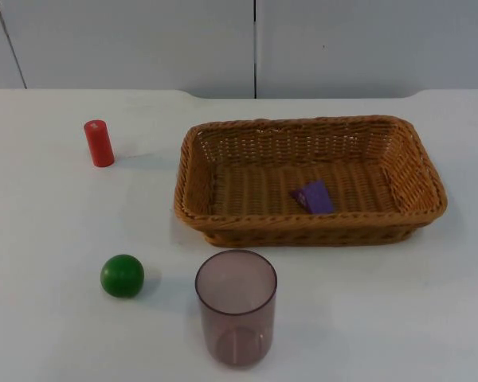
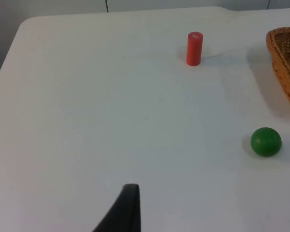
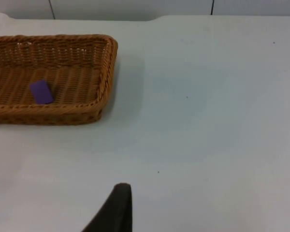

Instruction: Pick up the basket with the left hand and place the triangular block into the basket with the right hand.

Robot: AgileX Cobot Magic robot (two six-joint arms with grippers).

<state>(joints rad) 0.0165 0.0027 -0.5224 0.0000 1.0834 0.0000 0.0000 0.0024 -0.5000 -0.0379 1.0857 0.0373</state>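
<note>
A brown wicker basket (image 1: 303, 226) stands on the white table, right of centre. Inside it, near the front wall, lies a purple triangular block (image 1: 315, 196). In the right wrist view the basket (image 3: 108, 72) and the block (image 3: 41, 92) lie well off from my right gripper (image 3: 117, 209), which waits over bare table to the basket's right. My left gripper (image 2: 126, 209) waits over the table's left side, far from the basket's end (image 2: 284, 63). Neither gripper touches anything.
A red cylinder (image 1: 99, 143) stands upright left of the basket, also seen as the red cylinder (image 2: 194, 48) from the left wrist. A green ball (image 1: 123, 275) and a translucent purple cup (image 1: 236, 306) sit near the table's front edge.
</note>
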